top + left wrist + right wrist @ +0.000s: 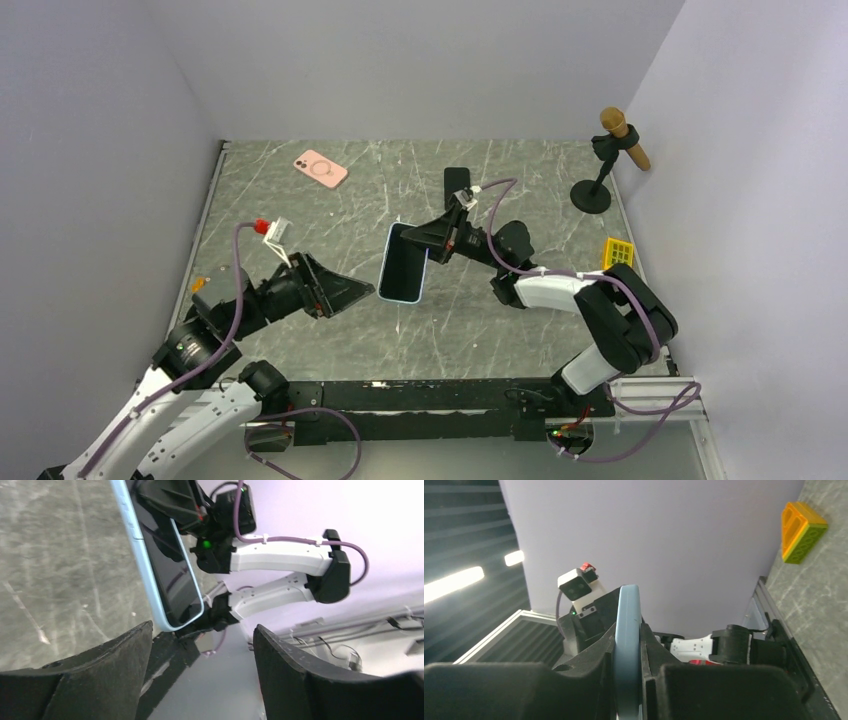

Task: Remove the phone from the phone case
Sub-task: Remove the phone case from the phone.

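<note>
The phone, dark screen up, sits in a light blue case and is held above the table in the middle. My right gripper is shut on the case's upper right edge; the right wrist view shows the blue edge clamped between both fingers. My left gripper is open and empty, just left of the case's lower left corner. In the left wrist view the cased phone hangs beyond the open fingers, apart from them.
A pink phone case lies at the back left. A black slab lies behind the right gripper. A microphone on a stand is at the back right. A yellow block lies by the right wall, another shows in the right wrist view.
</note>
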Robot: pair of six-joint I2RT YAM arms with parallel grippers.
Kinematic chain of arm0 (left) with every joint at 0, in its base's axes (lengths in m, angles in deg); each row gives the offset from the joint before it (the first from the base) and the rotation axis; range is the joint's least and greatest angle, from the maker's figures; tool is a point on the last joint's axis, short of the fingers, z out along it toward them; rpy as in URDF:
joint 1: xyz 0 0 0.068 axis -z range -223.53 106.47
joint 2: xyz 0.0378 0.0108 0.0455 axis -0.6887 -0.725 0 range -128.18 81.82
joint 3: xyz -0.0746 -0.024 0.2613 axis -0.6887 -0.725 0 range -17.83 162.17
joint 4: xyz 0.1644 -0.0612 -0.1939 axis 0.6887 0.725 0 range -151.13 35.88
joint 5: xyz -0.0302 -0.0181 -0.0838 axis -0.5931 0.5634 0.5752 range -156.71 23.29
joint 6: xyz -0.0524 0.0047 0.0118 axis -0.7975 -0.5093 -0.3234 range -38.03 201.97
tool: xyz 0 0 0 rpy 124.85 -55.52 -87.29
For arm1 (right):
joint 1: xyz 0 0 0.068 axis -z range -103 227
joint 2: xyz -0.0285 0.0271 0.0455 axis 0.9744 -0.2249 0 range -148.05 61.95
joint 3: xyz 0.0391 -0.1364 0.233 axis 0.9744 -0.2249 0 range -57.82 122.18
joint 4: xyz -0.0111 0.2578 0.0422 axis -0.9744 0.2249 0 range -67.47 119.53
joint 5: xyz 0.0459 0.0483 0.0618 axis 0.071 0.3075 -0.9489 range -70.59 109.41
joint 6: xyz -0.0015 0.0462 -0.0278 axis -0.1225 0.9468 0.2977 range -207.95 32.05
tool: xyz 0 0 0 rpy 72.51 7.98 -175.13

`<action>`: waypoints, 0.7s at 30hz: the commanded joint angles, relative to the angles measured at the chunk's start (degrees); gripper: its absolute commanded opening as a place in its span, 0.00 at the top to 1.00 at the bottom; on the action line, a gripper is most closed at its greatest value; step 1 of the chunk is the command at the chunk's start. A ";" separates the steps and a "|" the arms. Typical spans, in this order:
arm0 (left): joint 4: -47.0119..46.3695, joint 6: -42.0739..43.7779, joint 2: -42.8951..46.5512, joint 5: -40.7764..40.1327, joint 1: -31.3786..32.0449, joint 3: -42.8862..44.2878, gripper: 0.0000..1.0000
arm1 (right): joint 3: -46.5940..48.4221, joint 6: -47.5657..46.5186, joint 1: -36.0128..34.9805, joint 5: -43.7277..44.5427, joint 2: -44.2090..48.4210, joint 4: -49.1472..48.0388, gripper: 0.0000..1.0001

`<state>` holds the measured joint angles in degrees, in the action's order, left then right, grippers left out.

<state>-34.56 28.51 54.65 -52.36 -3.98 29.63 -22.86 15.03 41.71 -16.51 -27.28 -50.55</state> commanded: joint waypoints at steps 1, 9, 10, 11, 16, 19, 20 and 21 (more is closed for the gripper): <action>-14.64 -8.14 -0.88 10.53 0.01 -3.99 0.27 | 2.31 -6.06 0.12 -0.39 5.73 6.07 1.00; -17.27 -12.44 0.95 11.27 0.03 -7.52 0.31 | 2.94 -7.56 0.47 0.42 6.64 8.63 1.00; -18.10 -13.07 1.05 11.54 0.08 -8.30 0.31 | 3.23 -7.49 0.49 0.54 6.57 8.63 1.00; -18.94 -13.81 1.04 11.79 0.05 -8.96 0.30 | 3.42 -7.34 0.48 0.63 6.58 8.57 1.00; -21.15 -15.39 0.42 12.06 0.05 -10.68 0.30 | 3.89 -6.64 0.48 0.69 6.90 7.99 1.00; -18.81 -14.92 0.03 10.69 0.07 -10.16 0.29 | 3.89 -6.65 0.44 0.68 7.20 8.02 1.00; -18.57 -15.05 0.02 10.40 0.01 -10.30 0.28 | 3.81 -6.76 0.51 0.66 7.32 8.11 1.00; -19.04 -15.35 0.02 10.28 0.07 -10.76 0.28 | 3.68 -6.73 0.49 0.63 7.42 8.08 1.00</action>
<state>-51.43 14.61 54.82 -41.54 -3.98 18.77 -21.88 7.38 42.00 -16.80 -22.67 -38.29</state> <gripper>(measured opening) 0.714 0.196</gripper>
